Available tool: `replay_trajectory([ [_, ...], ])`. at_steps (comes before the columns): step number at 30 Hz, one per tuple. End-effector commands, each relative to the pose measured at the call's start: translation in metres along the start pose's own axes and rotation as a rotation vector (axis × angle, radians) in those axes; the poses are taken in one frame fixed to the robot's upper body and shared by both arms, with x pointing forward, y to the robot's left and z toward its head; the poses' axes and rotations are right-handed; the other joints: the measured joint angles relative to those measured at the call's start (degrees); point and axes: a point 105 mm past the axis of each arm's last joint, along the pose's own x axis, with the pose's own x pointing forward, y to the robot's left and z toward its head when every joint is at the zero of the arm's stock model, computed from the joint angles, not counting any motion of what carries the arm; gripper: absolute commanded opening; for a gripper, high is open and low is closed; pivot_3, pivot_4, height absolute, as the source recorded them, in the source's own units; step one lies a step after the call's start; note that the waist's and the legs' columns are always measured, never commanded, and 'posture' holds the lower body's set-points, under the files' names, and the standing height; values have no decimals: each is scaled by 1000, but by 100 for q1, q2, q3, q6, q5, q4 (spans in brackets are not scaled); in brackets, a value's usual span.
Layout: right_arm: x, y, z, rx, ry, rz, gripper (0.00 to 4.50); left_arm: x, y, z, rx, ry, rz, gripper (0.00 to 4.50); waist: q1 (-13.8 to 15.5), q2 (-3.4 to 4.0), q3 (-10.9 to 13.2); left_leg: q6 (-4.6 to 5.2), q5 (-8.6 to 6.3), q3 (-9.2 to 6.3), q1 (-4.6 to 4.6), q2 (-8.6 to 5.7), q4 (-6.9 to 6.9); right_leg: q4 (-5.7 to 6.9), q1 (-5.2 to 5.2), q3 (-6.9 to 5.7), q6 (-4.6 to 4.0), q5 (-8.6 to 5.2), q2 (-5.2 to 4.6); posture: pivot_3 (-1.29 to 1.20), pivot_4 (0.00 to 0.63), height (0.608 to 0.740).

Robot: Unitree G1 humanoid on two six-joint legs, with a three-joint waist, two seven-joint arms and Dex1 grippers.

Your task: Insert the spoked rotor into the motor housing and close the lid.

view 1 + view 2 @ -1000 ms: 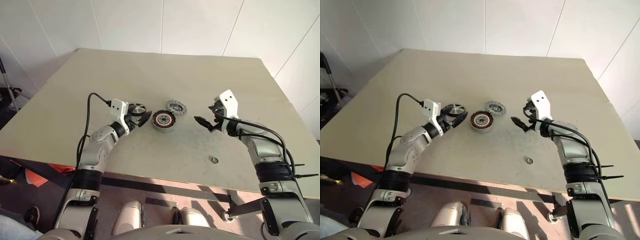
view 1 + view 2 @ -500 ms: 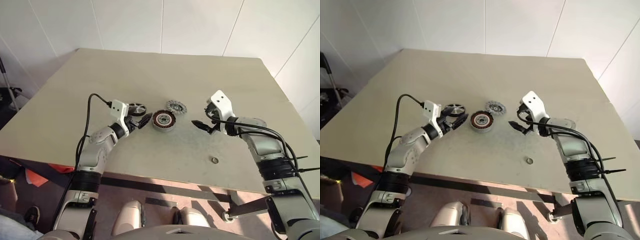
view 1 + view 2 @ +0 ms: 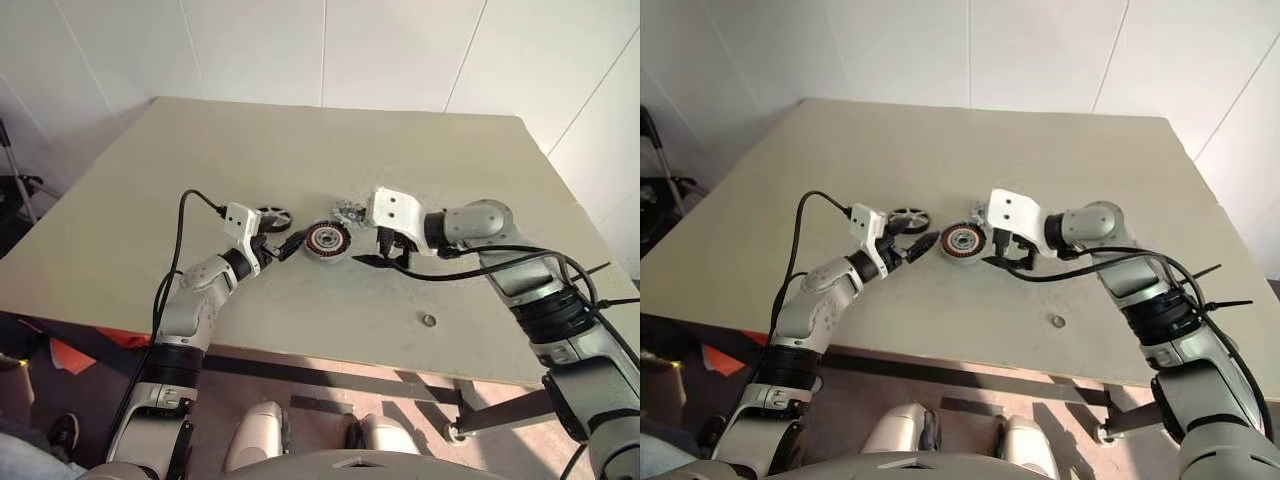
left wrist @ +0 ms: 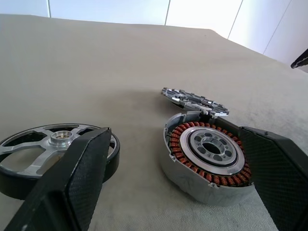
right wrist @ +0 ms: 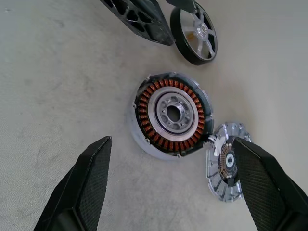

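Note:
The motor housing (image 3: 327,240), a round ring with copper windings, sits mid-table. The spoked rotor (image 3: 272,215), black-rimmed with silver spokes, lies flat just to its left. The grey ribbed lid (image 5: 226,168) rests against the housing's far right rim, partly behind my right wrist in the head views. My left gripper (image 3: 285,243) is open and level, between the rotor and the housing, holding nothing. My right gripper (image 3: 375,252) is open and tilted down just right of the housing, with the housing (image 5: 172,114) between its fingers (image 5: 82,192) in the right wrist view. It touches nothing.
A small metal washer (image 3: 429,320) lies near the table's front edge on the right. Black cables loop off both forearms. Bare beige tabletop (image 3: 330,150) stretches behind the parts.
My right arm has swung left and up toward the housing, and its wrist has rolled and tipped downward. The left arm and the parts have not moved.

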Motion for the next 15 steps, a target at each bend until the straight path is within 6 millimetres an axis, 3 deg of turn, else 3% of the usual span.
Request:
replay_trajectory([
  [1, 5, -13, 12, -93, -3, 18, 4500, 0, 0, 13, 40, -35, -14, 4462, -2, 0, 0, -1, 0, 0, 0, 0, 1, 1, 0, 0, 0, 0, 0, 0, 0, 740],
  [7, 34, -16, 2, -106, 34, 88, 4500, -9, -3, 3, 39, -2, -25, 4462, -11, -2, -1, 3, -1, 0, -6, 0, 1, 1, -5, 0, -1, 0, 0, 0, 0, 740],
  [10, 48, -6, -8, -123, 59, 144, 4500, -15, -1, 2, 45, 5, -13, 4462, -10, -2, -1, 5, -1, 0, -12, 0, 1, 1, -10, 0, -1, 0, 0, 0, 0, 740],
  [15, 57, -1, -7, -131, 49, 184, 4500, -21, 2, 2, 47, 10, 10, 4462, -10, -2, 0, 6, -2, 0, -13, 0, 3, 2, -10, -1, -1, 0, 0, 0, 0, 740],
])
